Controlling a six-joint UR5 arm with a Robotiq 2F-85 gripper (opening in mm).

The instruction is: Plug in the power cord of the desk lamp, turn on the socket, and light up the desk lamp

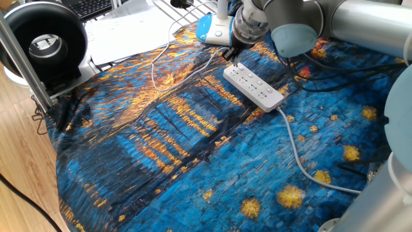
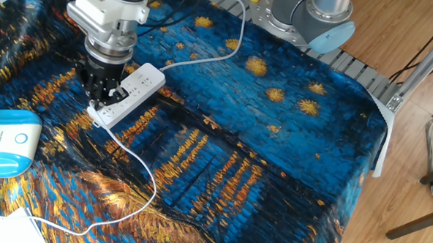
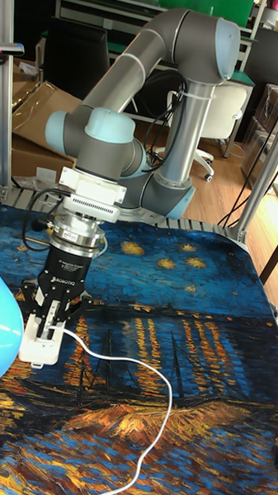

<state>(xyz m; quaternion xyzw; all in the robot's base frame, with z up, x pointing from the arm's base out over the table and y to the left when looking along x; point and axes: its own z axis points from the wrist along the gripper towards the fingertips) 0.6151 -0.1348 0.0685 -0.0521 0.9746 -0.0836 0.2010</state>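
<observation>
Cloth in a starry-night print covers the table (image 2: 287, 176), and in the other fixed view its left part is the busy one. At the far left edge sits the blue-and-white lamp base (image 2: 7, 142), with part of it cut off by the frame. From the near-left corner the power cord (image 2: 136, 206) runs in a loose white loop over the cloth and up to the near end of the socket (image 2: 130, 92). The socket lies at a slant, its far end pointing toward the back of the table, where its thick pale-grey cable (image 2: 204, 59) leaves and curves off over the far edge.

The tool (image 2: 103, 94) stands upright over the socket's near end, fingers pointing down at the spot where the cord arrives. The fingers are closed on the small white plug, but whether it is already seated cannot be told; the fingers hide where it would meet the socket. In the tall fixed view the tool (image 3: 52, 312) is right over the socket (image 3: 39, 342), with the cord (image 3: 152, 396) trailing away toward the near edge.

To the right of the socket the cloth lies bare out to the right edge, where it hangs down over the side.
</observation>
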